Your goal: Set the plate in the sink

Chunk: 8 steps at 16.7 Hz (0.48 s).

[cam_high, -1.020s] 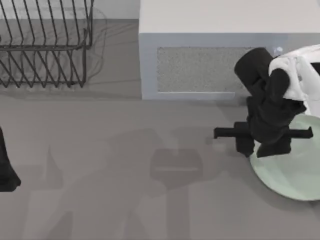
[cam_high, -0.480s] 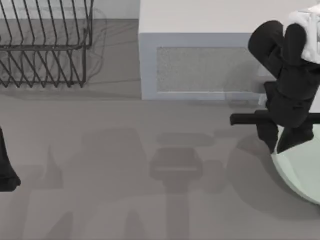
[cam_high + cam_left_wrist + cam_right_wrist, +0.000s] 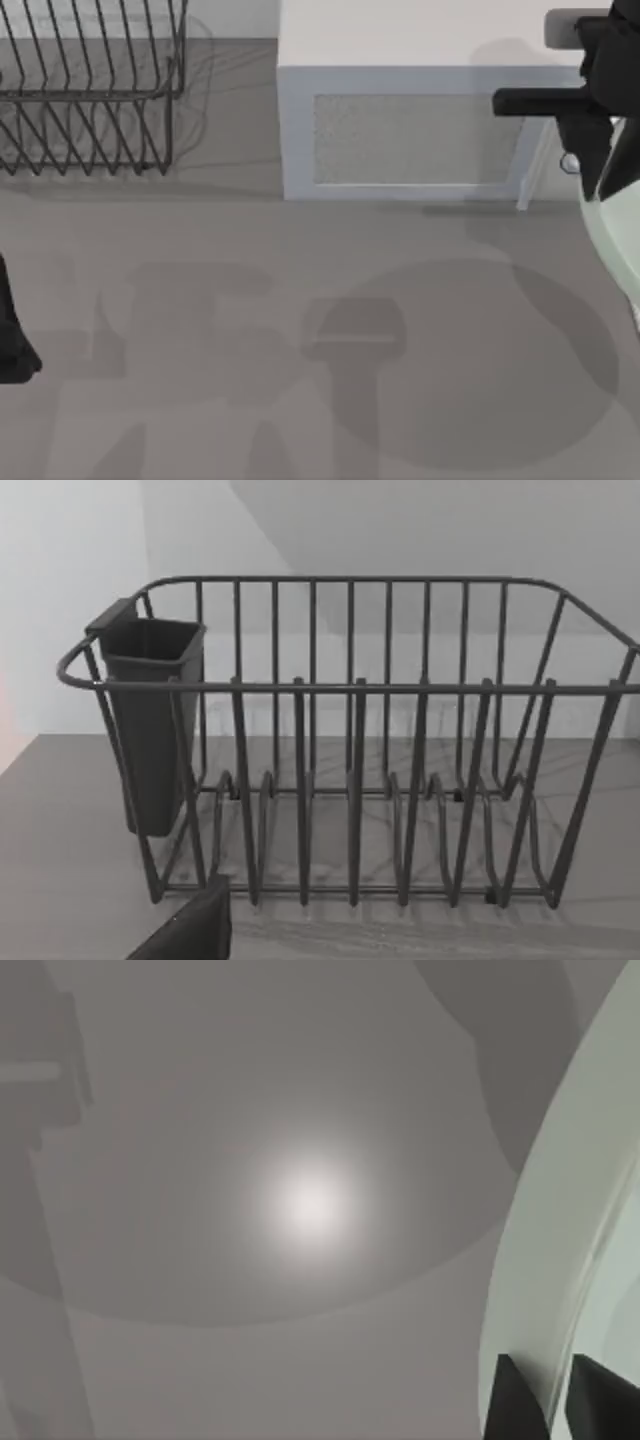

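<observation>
**Plate lifted at right edge, no sink in sight**

Right gripper (image 3: 598, 170) up at far right edge of worktop, in front of microwave (image 3: 400, 110), pinching rim of plate (image 3: 615, 235). In right wrist view fingertips (image 3: 515, 1400) pressed onto either side of thin plate rim (image 3: 545, 1250), so clamped on plate. Plate raised off worktop (image 3: 300, 400), judging by large round shadow thrown on surface below; mostly cut off by right frame edge. Left gripper (image 3: 15, 340) parked at left edge; fingers cannot tell. Dish rack (image 3: 350, 750) with cutlery cup (image 3: 150, 720) at back left corner, empty.

Risks, as judgement:
- Edge-only pinch on glossy, wide plate: likely to pivot or slide out between pads during swing, dropping onto worktop.
- Plate close to microwave front corner: rim could clip it on any turn inward.
- Sink location unknown from these views; long carry on a rim grip raises slip chance.
- Tilted release could land plate on edge instead of flat.
</observation>
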Motion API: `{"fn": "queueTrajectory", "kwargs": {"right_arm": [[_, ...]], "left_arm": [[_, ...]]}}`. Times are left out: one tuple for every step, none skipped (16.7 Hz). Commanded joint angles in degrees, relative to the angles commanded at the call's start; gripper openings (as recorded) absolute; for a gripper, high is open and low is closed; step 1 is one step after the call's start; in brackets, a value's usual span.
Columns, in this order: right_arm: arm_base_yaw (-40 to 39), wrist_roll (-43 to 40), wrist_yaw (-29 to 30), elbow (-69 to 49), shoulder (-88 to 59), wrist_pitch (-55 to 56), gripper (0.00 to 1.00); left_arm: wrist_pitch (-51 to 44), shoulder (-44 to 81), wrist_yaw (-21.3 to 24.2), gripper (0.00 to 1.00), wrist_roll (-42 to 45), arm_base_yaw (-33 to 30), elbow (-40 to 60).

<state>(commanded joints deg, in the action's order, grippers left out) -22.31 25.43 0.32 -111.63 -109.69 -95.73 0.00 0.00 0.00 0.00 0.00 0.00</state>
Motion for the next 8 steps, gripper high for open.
{"fn": "queueTrajectory", "kwargs": {"right_arm": [[-0.39, 0.07, -0.01, -3.73, -0.59, -1.74, 0.0], [-0.79, 0.14, -0.02, -7.2, -1.19, -2.98, 0.0], [-1.17, 0.21, -0.02, -10.25, -1.73, -3.81, 0.0], [-1.5, 0.25, -0.02, -12.75, -2.17, -4.34, 0.0], [-1.76, 0.27, -0.02, -14.66, -2.52, -4.6, 0.0], [-1.95, 0.29, -0.01, -15.97, -2.76, -4.68, 0.0], [-2.06, 0.3, 0.0, -16.67, -2.87, -4.71, 0.0], [-2.07, 0.3, 0.0, -16.8, -2.89, -4.71, 0.0]], "left_arm": [[0.0, 0.0, 0.0, 1.0, 0.0, 0.0, 0.0], [0.0, 0.0, 0.0, 1.0, 0.0, 0.0, 0.0], [0.0, 0.0, 0.0, 1.0, 0.0, 0.0, 0.0], [0.0, 0.0, 0.0, 1.0, 0.0, 0.0, 0.0], [0.0, 0.0, 0.0, 1.0, 0.0, 0.0, 0.0], [0.0, 0.0, 0.0, 1.0, 0.0, 0.0, 0.0], [0.0, 0.0, 0.0, 1.0, 0.0, 0.0, 0.0], [0.0, 0.0, 0.0, 1.0, 0.0, 0.0, 0.0]]}}
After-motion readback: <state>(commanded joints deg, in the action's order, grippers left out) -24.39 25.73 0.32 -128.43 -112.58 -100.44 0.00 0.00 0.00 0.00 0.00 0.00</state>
